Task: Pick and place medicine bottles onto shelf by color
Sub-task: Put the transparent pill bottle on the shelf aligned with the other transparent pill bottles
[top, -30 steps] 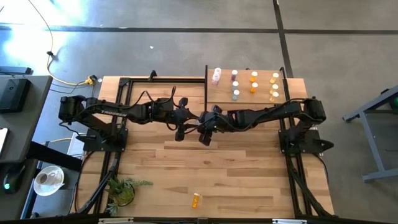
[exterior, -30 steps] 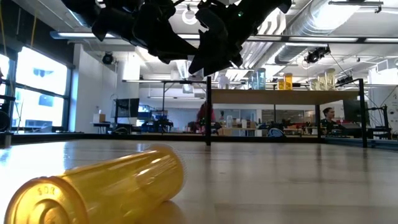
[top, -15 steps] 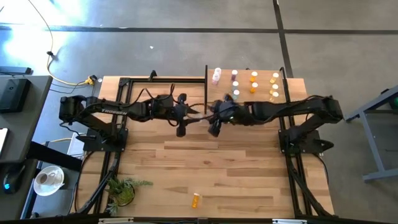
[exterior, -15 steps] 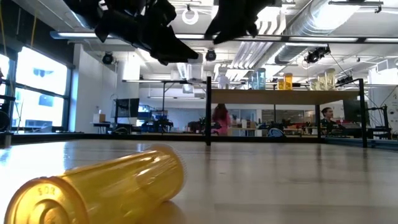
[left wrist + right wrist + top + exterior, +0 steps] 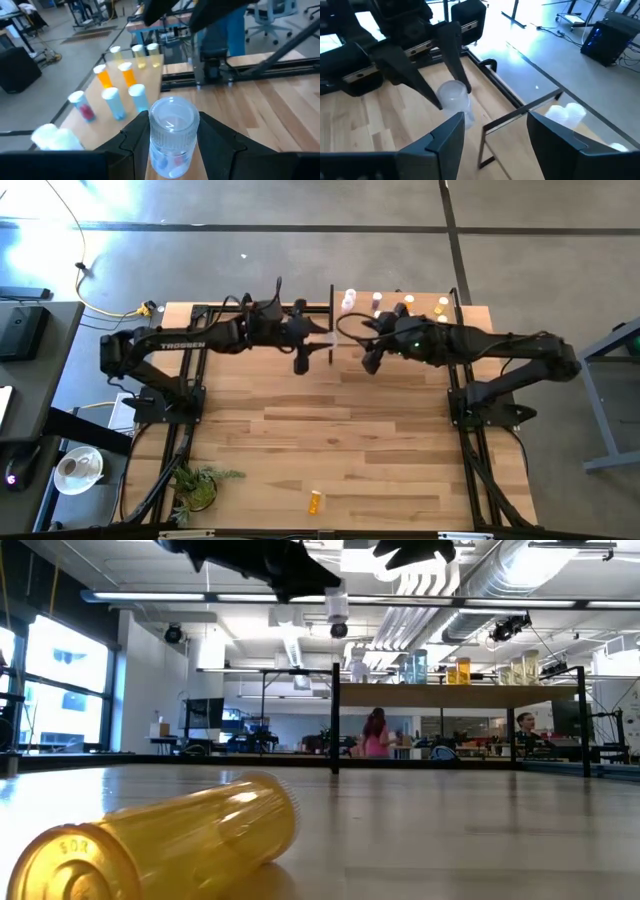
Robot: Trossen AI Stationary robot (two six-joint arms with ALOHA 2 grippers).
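Most of the sorting appears done. On the shelf point(image 5: 400, 330), which sits at the table's far right corner, bottles are stood upright in rows by color, as the left wrist view shows: yellow ones point(image 5: 141, 54) farthest along, then two orange point(image 5: 116, 76), two pale blue point(image 5: 125, 100), one holding something red point(image 5: 82, 105), and pale capped ones point(image 5: 52, 137) at the nearest end, blurred.

A clear bottle point(image 5: 171, 135) is held upright in the left gripper point(image 5: 172, 145), the jaws closed on its sides; blue and pink pills can be made out in it. In the high view this gripper point(image 5: 302, 352) is seen raised just beside the shelf's left edge, near the black post point(image 5: 331, 320). The bottle is not yet set down.

The right gripper point(image 5: 372, 352) hangs over the shelf's near-left part, its jaws spread wide and holding nothing; its own camera looks across at the clear bottle point(image 5: 454, 97) in the other arm's grip.

One orange bottle point(image 5: 315, 501) is left lying on its side near the table's front edge, well apart from both arms, shown large in the low view point(image 5: 160, 840). By this reading two placements remain: the clear bottle in hand, then the orange one. A plant point(image 5: 197, 483) stands at the front left corner.
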